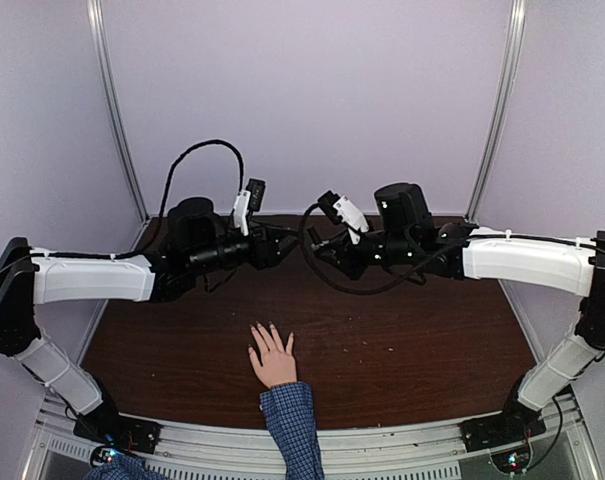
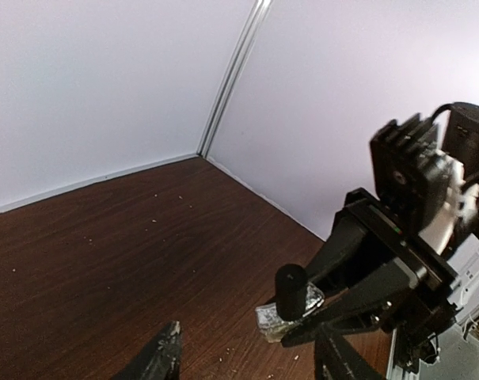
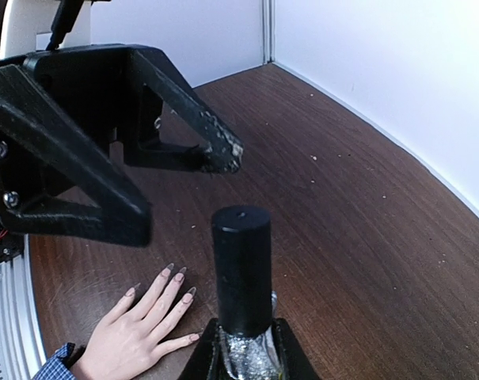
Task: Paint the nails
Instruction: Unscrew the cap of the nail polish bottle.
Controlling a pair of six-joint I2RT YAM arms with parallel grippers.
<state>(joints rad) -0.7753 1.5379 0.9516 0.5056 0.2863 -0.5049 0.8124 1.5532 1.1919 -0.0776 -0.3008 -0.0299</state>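
A light-skinned hand [image 1: 274, 362] with a blue checked cuff [image 1: 292, 415] lies flat on the brown table, fingers spread; its nails [image 3: 169, 271] look pale pinkish. My right gripper [image 3: 245, 334] is shut on a small glittery polish bottle [image 3: 251, 358] with a tall black cap [image 3: 241, 269], held above the table behind the hand. My left gripper [image 2: 247, 336] stands open just short of the cap [image 2: 290, 291], nothing between its fingers [image 2: 164, 356]. Both grippers meet mid-table at the back, the left gripper [image 1: 285, 245] facing the right gripper [image 1: 318, 250].
White walls enclose the table on the back and sides, with metal corner posts [image 1: 117, 110]. A metal rail [image 1: 382, 455] runs along the near edge by the arm bases. Small crumbs dot the table top [image 2: 156, 218].
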